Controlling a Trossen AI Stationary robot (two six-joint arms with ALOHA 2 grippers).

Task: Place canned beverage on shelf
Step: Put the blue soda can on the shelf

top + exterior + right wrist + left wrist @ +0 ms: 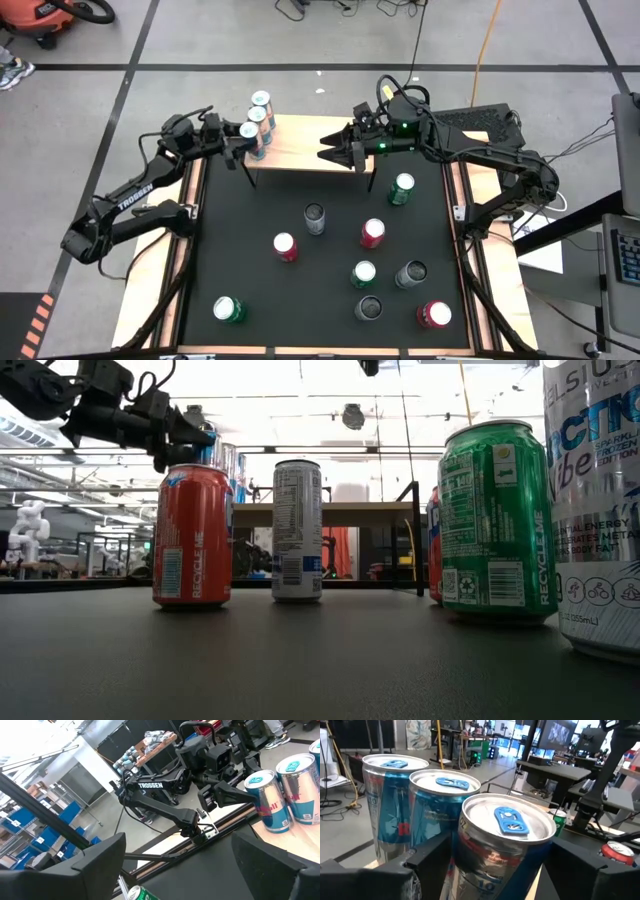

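Own two dark fingers (100,857) spread wide apart at frame bottom, nothing between them. Ahead, across the black tabletop (200,870), left arm (160,810) marked TROSSEN, its gripper (235,795) against a silver-blue Red Bull can (267,800). Two more such cans (300,785) just beyond, on the light-wood shelf (300,837). Green can top (140,894) near own fingers.
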